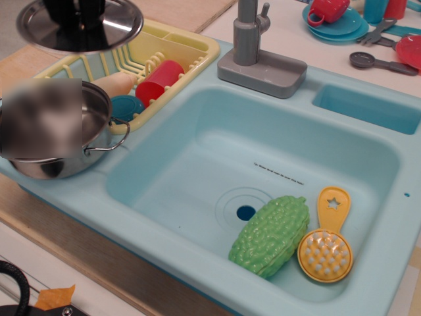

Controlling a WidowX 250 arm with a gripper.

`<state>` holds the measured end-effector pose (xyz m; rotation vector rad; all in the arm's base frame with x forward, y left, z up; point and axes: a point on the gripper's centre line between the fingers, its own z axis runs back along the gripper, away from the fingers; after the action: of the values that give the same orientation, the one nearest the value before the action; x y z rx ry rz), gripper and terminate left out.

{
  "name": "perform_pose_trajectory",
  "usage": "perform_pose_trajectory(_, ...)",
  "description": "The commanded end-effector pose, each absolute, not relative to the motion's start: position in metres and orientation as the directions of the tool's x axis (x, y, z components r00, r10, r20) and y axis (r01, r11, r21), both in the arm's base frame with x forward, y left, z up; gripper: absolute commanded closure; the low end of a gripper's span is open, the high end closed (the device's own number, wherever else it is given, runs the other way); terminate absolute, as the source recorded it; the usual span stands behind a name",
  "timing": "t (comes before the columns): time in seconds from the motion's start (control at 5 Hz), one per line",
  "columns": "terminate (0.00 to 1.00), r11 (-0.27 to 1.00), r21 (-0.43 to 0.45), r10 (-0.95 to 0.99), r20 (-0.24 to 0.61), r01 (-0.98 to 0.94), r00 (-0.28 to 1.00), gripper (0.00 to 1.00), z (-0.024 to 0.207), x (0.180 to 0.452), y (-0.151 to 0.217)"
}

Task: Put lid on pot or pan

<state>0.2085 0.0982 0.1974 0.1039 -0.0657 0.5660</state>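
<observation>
the round shiny steel lid (79,25) hangs in the air over the yellow plastic dish rack (161,56), gripped at its middle by the black pincer (74,14), up and behind the shiny steel pot (56,131).

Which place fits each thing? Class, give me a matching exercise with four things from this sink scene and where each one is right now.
Things:
1. lid
2. pot
3. red cup
4. green toy vegetable

Places:
A. in the sink basin
B. on the sink's left ledge
C. held in the air above the rack
D. in the yellow dish rack

Pairs: 1-C, 2-B, 3-D, 4-A
</observation>
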Motion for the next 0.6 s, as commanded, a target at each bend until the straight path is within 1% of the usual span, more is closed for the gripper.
perform_pose_trajectory(0.0, 0.0, 0.79, 0.012, 0.61, 0.087, -0.613, 0.788, 1.0, 0.188, 0.181, 0.102)
perform_pose_trajectory(0.2, 0.0, 0.776, -0.017, 0.63, 0.073, -0.631, 0.773, 1.0, 0.18, 0.171, 0.099)
perform_pose_trajectory(0.4, 0.0, 0.769, -0.029, 0.639, 0.058, -0.639, 0.767, 1.0, 0.174, 0.167, 0.101)
